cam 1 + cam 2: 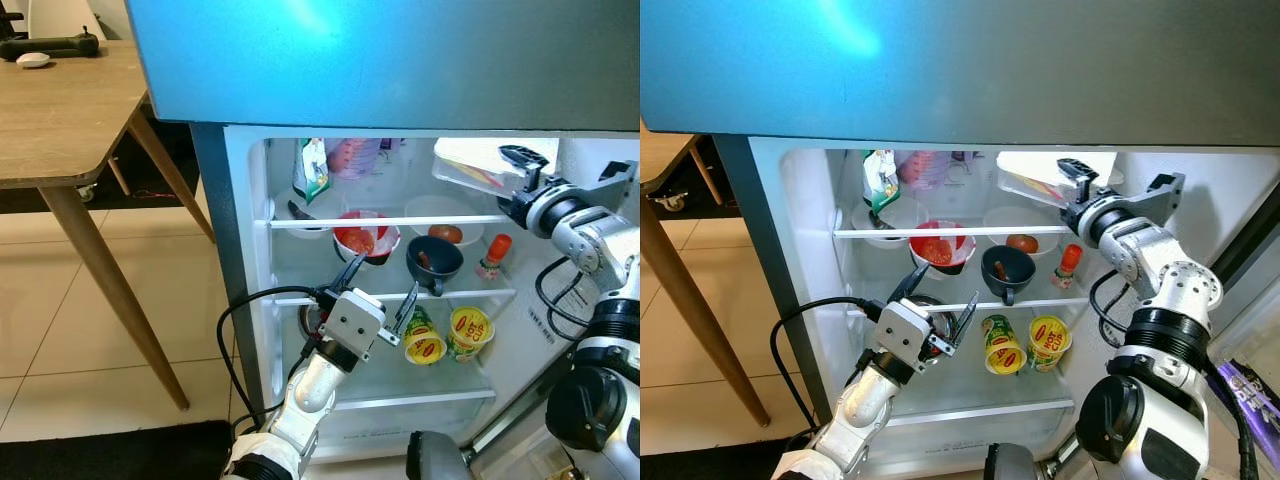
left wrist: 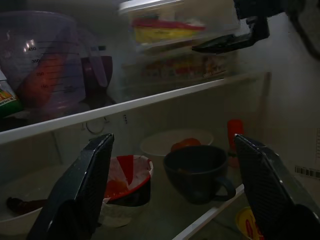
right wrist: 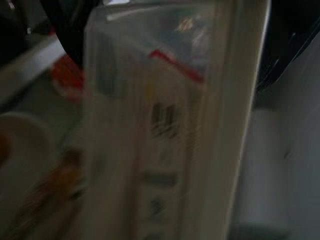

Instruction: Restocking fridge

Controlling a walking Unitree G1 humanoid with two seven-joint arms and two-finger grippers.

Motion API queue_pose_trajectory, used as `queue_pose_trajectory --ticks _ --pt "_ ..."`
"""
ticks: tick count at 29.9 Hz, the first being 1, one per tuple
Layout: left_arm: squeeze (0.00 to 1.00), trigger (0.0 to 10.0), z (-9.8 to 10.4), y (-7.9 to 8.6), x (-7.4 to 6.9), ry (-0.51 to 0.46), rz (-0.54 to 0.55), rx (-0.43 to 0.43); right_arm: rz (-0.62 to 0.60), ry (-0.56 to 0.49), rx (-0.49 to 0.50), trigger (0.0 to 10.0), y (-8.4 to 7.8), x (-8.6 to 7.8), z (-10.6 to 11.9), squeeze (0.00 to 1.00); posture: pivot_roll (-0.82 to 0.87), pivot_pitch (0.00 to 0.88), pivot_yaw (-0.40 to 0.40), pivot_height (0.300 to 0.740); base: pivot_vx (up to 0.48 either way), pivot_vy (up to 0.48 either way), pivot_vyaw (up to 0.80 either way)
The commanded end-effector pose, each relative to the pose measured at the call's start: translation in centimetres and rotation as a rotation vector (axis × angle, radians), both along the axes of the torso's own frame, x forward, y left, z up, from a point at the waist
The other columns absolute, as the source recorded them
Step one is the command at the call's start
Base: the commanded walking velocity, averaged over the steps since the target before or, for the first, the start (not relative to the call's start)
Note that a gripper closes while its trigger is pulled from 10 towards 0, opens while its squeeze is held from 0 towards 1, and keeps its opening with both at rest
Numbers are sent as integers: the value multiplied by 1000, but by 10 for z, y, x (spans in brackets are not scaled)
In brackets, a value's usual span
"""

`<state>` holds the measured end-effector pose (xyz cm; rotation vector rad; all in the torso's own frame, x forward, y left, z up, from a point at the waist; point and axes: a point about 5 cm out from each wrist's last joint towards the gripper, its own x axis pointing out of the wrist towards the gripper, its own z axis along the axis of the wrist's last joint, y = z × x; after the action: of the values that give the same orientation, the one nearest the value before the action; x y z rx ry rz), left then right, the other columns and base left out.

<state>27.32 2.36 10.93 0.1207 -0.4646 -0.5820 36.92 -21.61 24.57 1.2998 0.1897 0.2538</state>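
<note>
Two tools: right tool grips clear container at top shelf; left tool gapes before the middle shelf edge

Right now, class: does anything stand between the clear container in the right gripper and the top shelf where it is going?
Nothing visible does. The right gripper holds the clear container above the top shelf, over a white plate.
</note>
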Motion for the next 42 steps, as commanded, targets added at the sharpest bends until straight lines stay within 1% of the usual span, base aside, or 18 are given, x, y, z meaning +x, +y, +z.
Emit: queue_pose_trajectory --ticks 1,5,9,10,11,12,13,14,15,17,20,24,27,28,32,34,41,42 --pt "0 10000 -5 -9 -5 45 -10 -21 36 -48 -2 10000 5 -2 8 0 -134 4 -66 550 0 0 0" --pt "0 10000 -5 -9 -4 46 -8 -22 60 -70 -15 10000 9 -3 11 0 -135 5 -67 550 0 0 0" --pt "0 10000 -5 -9 -5 46 -7 -22 77 -58 -36 10000 13 -3 8 0 -135 5 -67 550 0 0 0" --pt "0 10000 -5 -9 -4 46 -7 -22 82 -45 -47 10000 14 -3 6 0 -136 6 -68 550 0 0 0" --pt "0 10000 -5 -9 -4 47 -7 -23 83 -18 -81 10000 15 -2 1 0 -136 6 -68 550 0 0 0" --pt "0 10000 -5 -9 -4 47 -7 -23 83 -18 -81 10000 15 -2 1 0 -136 6 -68 550 0 0 0" --pt "0 10000 -5 -9 -4 47 -7 -23 70 18 -117 10000 16 -2 -5 0 -136 6 -68 550 0 0 0" --pt "0 10000 -5 -9 -4 47 -7 -23 70 18 -117 10000 16 -2 -5 0 -136 6 -68 550 0 0 0" --pt "0 10000 -5 -9 -4 48 -6 -24 5 23 -108 10000 8 1 -5 0 -136 6 -68 550 0 0 0" --pt "0 10000 -5 -9 -4 48 -6 -24 -9 14 -98 10000 5 1 -3 0 -136 8 -69 550 0 0 0" --pt "0 10000 -5 -9 -4 48 -6 -24 24 -24 -88 10000 7 -1 2 0 -136 8 -69 550 0 0 0" --pt "0 10000 -6 -9 -4 49 -7 -22 144 -79 -126 10000 20 -6 6 0 -136 8 -69 550 0 0 0" --pt "0 10000 -6 -9 -4 49 -8 -22 166 -91 -128 10000 23 -7 7 0 -136 0 -71 550 0 0 0" --pt "0 10000 -6 -10 -4 50 -8 -21 200 -106 -134 10000 27 -9 7 0 -136 0 -71 550 0 0 0" --pt "0 10000 -6 -10 -4 49 -9 -22 236 -114 -144 10000 30 -11 5 0 -136 0 -71 550 0 0 0" --pt "0 10000 -6 -11 -4 50 -10 -21 261 -107 -153 10000 32 -13 1 0 -131 0 -73 550 0 0 0" --pt "0 10000 -6 -11 -5 51 -12 -19 275 -74 -185 10000 33 -14 -7 0 -131 0 -73 550 0 0 0" --pt "0 10000 -7 -11 -5 50 -12 -19 250 -53 -212 10000 30 -13 -10 0 -131 0 -74 550 0 0 0"
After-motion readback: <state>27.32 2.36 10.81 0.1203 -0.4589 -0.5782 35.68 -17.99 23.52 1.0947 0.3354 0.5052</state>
